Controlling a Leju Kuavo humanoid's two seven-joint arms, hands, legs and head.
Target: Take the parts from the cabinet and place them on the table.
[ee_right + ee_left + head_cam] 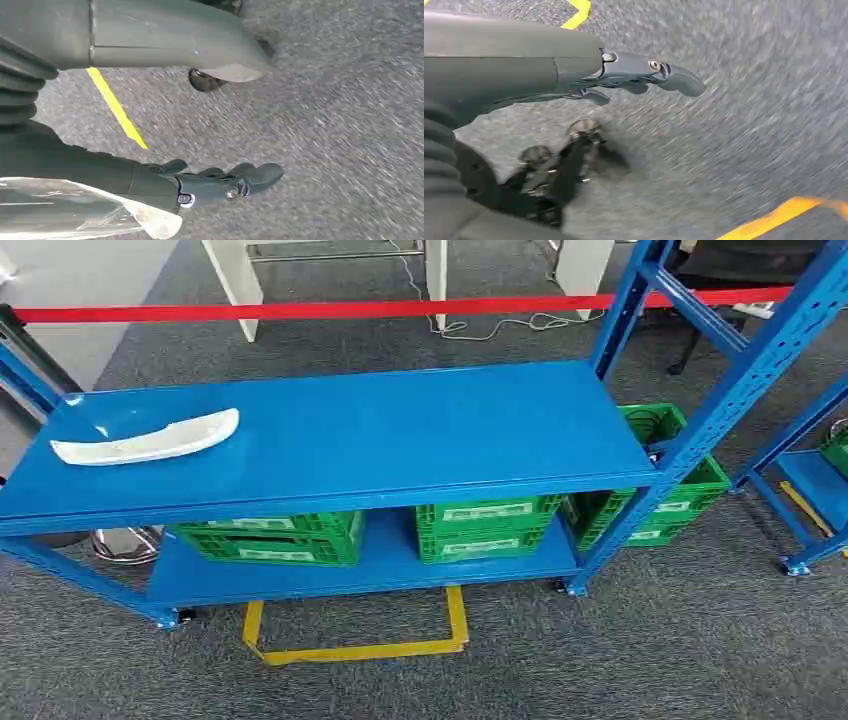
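Nearest the robot, both arms hang at its sides over the grey carpet (749, 125), which the wrist cameras smear into streaks. The left hand (624, 75) holds nothing: its dark fingers (679, 80) stretch out almost straight above the floor, slack rather than curled. The right hand (210, 182) also has its fingers extended, but a part in clear plastic wrapping (75, 212) with a pale end lies against it on the outer side. The hand does not grip that part but merely has it alongside, since the space between the fingers and thumb is in view and empty.

Just ahead on the floor, yellow tape (355, 640) outlines a standing spot in front of the blue shelf rack (330, 435), probably marking where the robot should stop to reach in. On the rack's top shelf, towards its left end, lies a long, curved white part (150, 440), flat and alone, within easy reach of the left arm. Below, green crates (485, 525) sit on the lower shelf, their contents not visible.

Further back, a red barrier tape (380, 308) crosses the scene and white table legs (235, 280) stand beyond it.
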